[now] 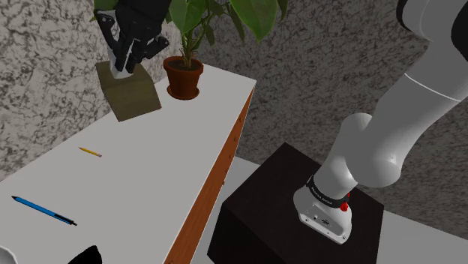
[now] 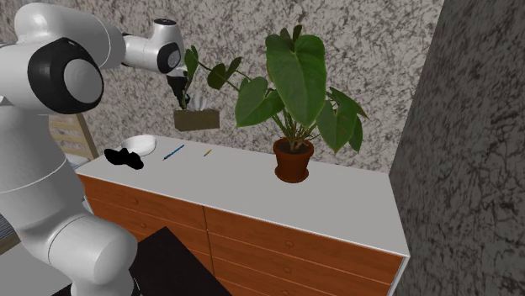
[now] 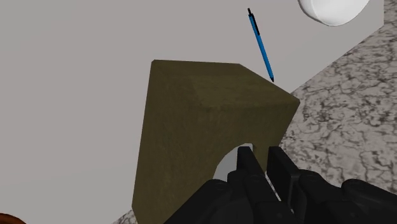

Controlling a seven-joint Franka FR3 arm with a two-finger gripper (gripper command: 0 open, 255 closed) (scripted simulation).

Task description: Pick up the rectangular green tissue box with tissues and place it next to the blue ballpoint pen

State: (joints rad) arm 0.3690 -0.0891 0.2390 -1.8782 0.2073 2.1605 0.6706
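The tissue box (image 1: 133,96) is olive-green with a white tissue (image 1: 120,70) sticking out of its top. My gripper (image 1: 124,64) is shut on it at the tissue opening and holds it tilted above the far end of the white tabletop (image 1: 172,150). In the second exterior view the tissue box (image 2: 197,118) hangs clear of the surface under the gripper (image 2: 187,104). In the wrist view the fingers (image 3: 245,162) clasp the box (image 3: 197,121) near its edge. The blue pen (image 1: 43,211) lies near the front of the table, also seen beyond the box as the blue pen (image 3: 261,44).
A potted plant (image 1: 184,77) stands on the table close to the box. A short yellow pencil (image 1: 90,151) lies between box and pen. A white bowl (image 2: 139,145) and a black object (image 2: 126,157) sit past the pen. The dresser has orange-brown drawers (image 2: 252,231).
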